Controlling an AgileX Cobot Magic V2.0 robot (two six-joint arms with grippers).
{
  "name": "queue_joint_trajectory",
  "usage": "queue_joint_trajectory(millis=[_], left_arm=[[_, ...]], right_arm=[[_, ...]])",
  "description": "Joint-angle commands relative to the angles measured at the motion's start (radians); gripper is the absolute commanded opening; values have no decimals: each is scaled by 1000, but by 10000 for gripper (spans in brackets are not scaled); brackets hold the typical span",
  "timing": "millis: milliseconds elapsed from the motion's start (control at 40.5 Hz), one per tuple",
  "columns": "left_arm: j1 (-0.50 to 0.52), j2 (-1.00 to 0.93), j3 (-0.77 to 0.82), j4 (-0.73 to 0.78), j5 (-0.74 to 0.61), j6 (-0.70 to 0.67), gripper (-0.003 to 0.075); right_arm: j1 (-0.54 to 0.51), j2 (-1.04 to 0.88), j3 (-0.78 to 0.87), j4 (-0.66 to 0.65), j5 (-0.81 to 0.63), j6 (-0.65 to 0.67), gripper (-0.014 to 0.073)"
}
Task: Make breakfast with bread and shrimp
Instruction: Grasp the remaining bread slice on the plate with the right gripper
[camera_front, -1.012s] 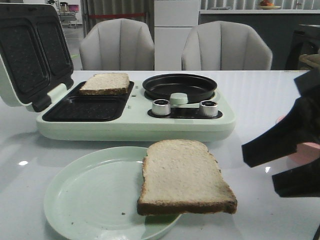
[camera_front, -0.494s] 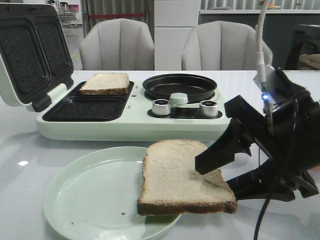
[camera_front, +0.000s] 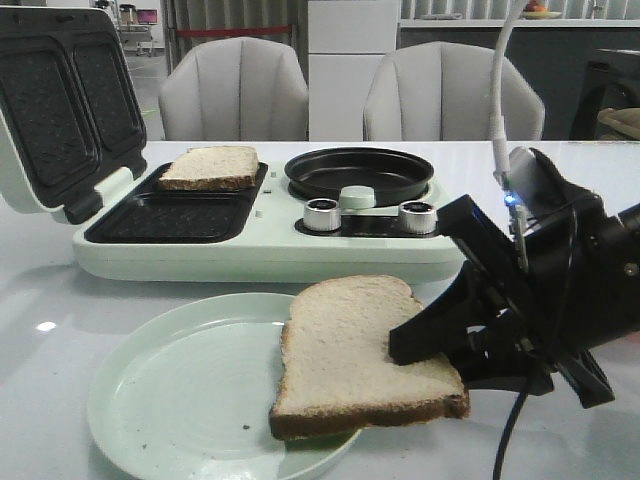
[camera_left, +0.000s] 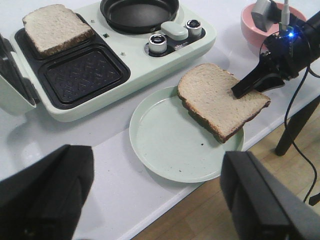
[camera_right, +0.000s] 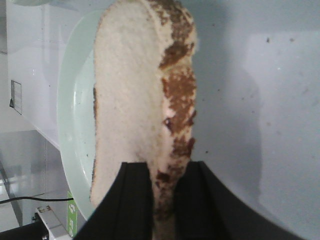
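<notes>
Right gripper (camera_front: 440, 352): closed on the near slice of bread (camera_front: 360, 355) at its right edge, one finger over the top face and one under; in my right wrist view the crust sits edge-on between both pads.
Left gripper (camera_left: 155, 200): spread wide with nothing between the fingers, hanging above the table's near edge, well apart from everything.
Held slice: lower centre of the front frame, its left part over the pale green plate (camera_front: 180, 395), the gripped corner past the rim; whether it is lifted clear, I can't quite tell.
Other slice (camera_front: 211, 167): upper left, on the rear grill plate of the breakfast maker (camera_front: 270, 250).
Key relation: the empty front grill plate (camera_front: 170, 217) lies up and left of my right fingers, so the slice travels that way; its long axis runs front to back.
Shrimp: not visible in any view.
Writing: none I can read.
</notes>
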Motion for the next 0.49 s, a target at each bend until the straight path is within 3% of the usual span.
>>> queue_joint_trajectory(millis=[0, 247, 469], left_arm=[[-4, 5, -28, 14, -68, -4, 571], [-4, 5, -28, 14, -68, -4, 571], [-4, 5, -28, 14, -68, -4, 571]], right_arm=[[1, -36, -18, 13, 66, -21, 127], [1, -67, -18, 2, 87, -21, 67], [1, -257, -19, -5, 87, -6, 57]])
